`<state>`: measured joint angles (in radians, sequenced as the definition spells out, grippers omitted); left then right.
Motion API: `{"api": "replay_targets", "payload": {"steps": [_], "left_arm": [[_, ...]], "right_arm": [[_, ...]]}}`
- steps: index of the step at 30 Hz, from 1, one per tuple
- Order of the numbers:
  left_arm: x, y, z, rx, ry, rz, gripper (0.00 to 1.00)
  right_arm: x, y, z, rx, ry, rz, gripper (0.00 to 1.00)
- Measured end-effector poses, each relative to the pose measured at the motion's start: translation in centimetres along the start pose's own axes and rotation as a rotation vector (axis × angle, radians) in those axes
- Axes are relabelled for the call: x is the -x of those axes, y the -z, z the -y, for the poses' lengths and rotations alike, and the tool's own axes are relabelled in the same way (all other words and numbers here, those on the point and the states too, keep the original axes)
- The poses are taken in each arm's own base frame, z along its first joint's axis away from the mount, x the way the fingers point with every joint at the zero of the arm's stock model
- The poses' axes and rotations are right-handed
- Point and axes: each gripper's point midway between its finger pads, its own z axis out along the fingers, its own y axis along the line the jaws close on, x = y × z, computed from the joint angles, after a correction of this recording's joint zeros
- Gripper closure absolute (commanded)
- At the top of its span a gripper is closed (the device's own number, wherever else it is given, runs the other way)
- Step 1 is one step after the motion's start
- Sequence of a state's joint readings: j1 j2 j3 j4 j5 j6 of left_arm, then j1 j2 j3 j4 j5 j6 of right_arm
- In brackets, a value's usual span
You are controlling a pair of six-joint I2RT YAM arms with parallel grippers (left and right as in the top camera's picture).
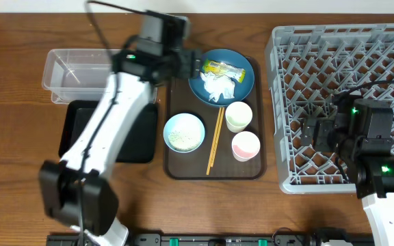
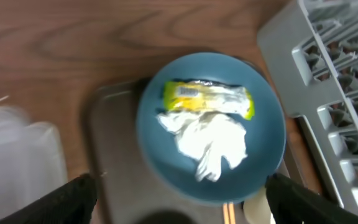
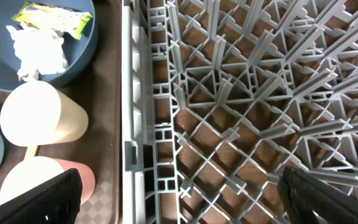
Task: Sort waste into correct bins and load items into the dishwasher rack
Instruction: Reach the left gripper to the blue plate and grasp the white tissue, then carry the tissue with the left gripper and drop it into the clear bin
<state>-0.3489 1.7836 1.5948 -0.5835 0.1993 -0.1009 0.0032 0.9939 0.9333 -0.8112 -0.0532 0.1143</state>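
The grey dishwasher rack (image 1: 334, 41) takes up the whole right end of the wooden bench (image 1: 19, 68), nothing loaded in it. The right pincer (image 3: 180, 174) hangs over the rack's left side with its fingers (image 3: 61, 196) spread wide and nothing between them.

Next biggest is the brown serving tray (image 1: 183, 171), mid-bench and just left of the rack, with all the dishes on it. Left of that, toward the left edge, the shallow black tray (image 1: 142, 140) sits partly under the left arm. The clear tub (image 1: 74, 75) is right behind it, toward the far left corner.

On the brown tray, the dark blue plate (image 1: 241, 85) is at the far end. The left pincer (image 2: 180, 180) hovers right above it, wide open and holding nothing.

The light blue bowl (image 1: 168, 126) is on the tray's left side with what look like rice grains (image 1: 183, 137) inside. The pale cup (image 1: 239, 116) and pink cup (image 1: 245, 145) sit on the right side, the pale one closer to the plate. The chopsticks (image 1: 215, 140) lie lengthwise between bowl and cups.

The crumpled tissue (image 2: 210, 146) is in the middle of the plate, and the yellow-green wrapper (image 2: 207, 99) is touching it on the far side.
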Motion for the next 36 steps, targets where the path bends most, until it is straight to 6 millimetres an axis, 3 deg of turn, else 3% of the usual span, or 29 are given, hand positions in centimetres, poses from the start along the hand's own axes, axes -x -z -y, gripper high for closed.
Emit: {"api": "replay_targets", "payload": {"steps": [4,8,14,17,20,25,26,33,36], "left_arm": [[-1.0,-3.7,2.8,-0.020,-0.057,-0.019,0.11],[-3.7,-7.7,4.8,-0.030,-0.101,-0.087,0.11],[-7.8,-12.7,5.3,-0.022,-0.138,-0.190,0.12],[-9.3,-14.2,4.8,-0.009,-0.141,-0.231,0.26],[-10.2,-14.9,4.4,0.004,-0.146,-0.253,0.46],[-10.2,-15.0,4.2,0.011,-0.146,-0.252,0.88],[-10.2,-15.0,4.2,0.011,-0.145,-0.253,0.91],[-10.3,-14.7,3.8,0.017,-0.145,-0.265,0.94],[-9.9,-12.9,3.0,0.031,-0.128,-0.281,0.94]], "right_arm": [[0.0,0.0,0.0,0.000,0.000,-0.002,0.01],[-0.2,0.0,0.0,-0.001,-0.001,-0.010,0.01],[-0.4,0.0,0.0,-0.002,-0.002,-0.018,0.01],[-0.6,0.0,0.1,-0.003,-0.002,-0.025,0.01],[-0.7,0.0,0.1,-0.003,-0.002,-0.029,0.01],[-0.7,0.0,0.1,-0.003,-0.002,-0.029,0.01],[-0.7,0.0,0.1,-0.003,-0.002,-0.029,0.01],[-0.7,0.0,0.1,-0.003,-0.002,-0.029,0.01],[-0.7,0.0,0.1,-0.003,-0.002,-0.029,0.01]]}}
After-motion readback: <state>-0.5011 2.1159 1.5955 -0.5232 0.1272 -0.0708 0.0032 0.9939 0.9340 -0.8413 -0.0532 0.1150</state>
